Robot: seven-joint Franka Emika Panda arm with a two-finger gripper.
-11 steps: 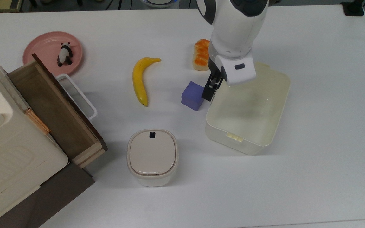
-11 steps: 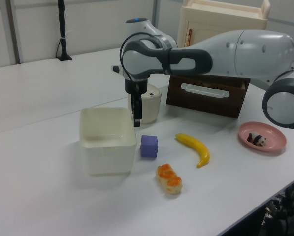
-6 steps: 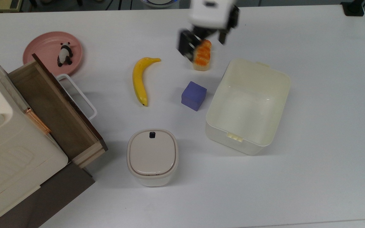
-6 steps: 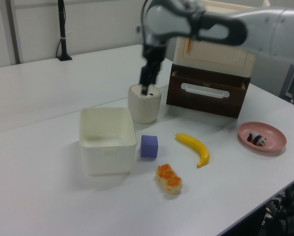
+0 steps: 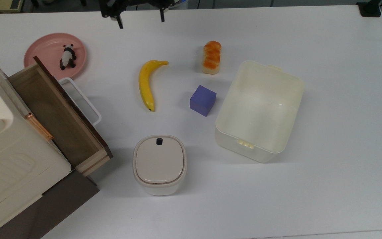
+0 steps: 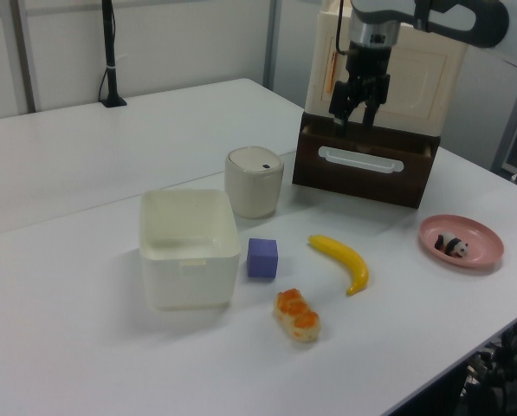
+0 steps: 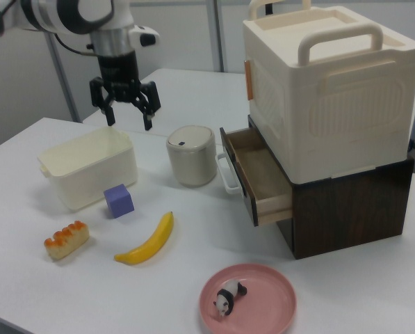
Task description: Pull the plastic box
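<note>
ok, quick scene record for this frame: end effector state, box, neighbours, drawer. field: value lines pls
end effector: open, raised above the table, holding nothing
plastic box: upright, empty, resting on the table
purple cube: beside the box, on the top view's left, small gap
lidded bin: closed, black button on top
banana: lying flat
bread roll: lying flat
pink plate: holds panda figure
drawer: open, looks empty

A robot lab is showing here: a white bench bearing toy props, grey partition walls standing behind.
</note>
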